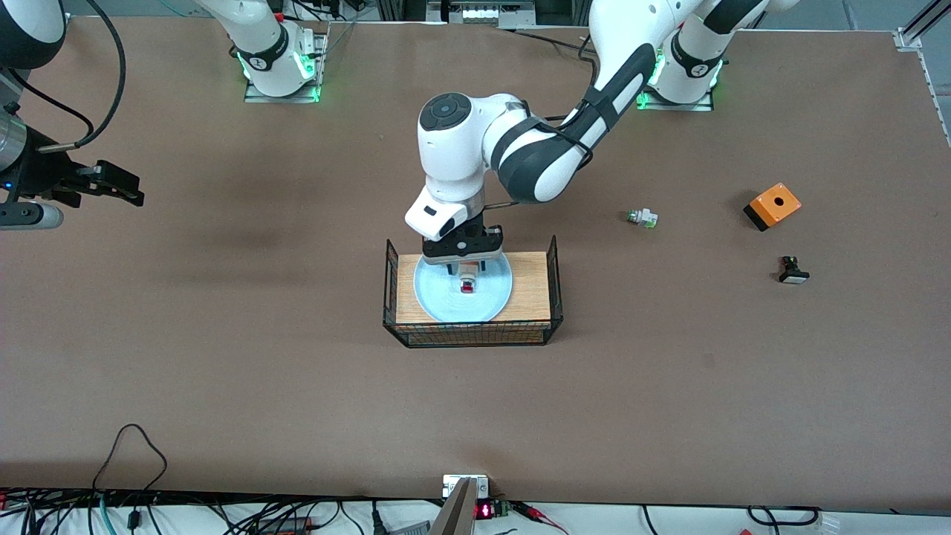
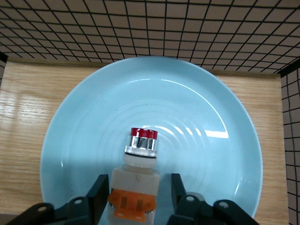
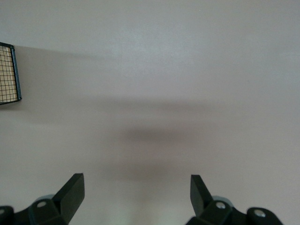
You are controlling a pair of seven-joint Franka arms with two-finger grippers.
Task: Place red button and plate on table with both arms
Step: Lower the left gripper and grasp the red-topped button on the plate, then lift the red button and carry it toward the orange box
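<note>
The pale-blue plate point(image 1: 438, 293) lies on the wooden top of a black wire rack point(image 1: 531, 286) in the middle of the brown table point(image 1: 223, 371). The red button point(image 1: 467, 285) lies on the plate, its red cap pointing toward the front camera. My left gripper point(image 1: 466, 276) is down over the plate, open, with a finger on each side of the button's white body and a small gap at each. The left wrist view shows the button point(image 2: 140, 159), the plate point(image 2: 93, 122) and the gripper point(image 2: 138, 180). My right gripper point(image 1: 119, 186) waits open and empty over bare table at the right arm's end point(image 3: 137, 180).
The rack has raised wire walls point(image 1: 553, 260) at both ends and a wire front. Toward the left arm's end lie a green-and-white part point(image 1: 642, 218), an orange box point(image 1: 773, 205) and a black part with a white cap point(image 1: 793, 271).
</note>
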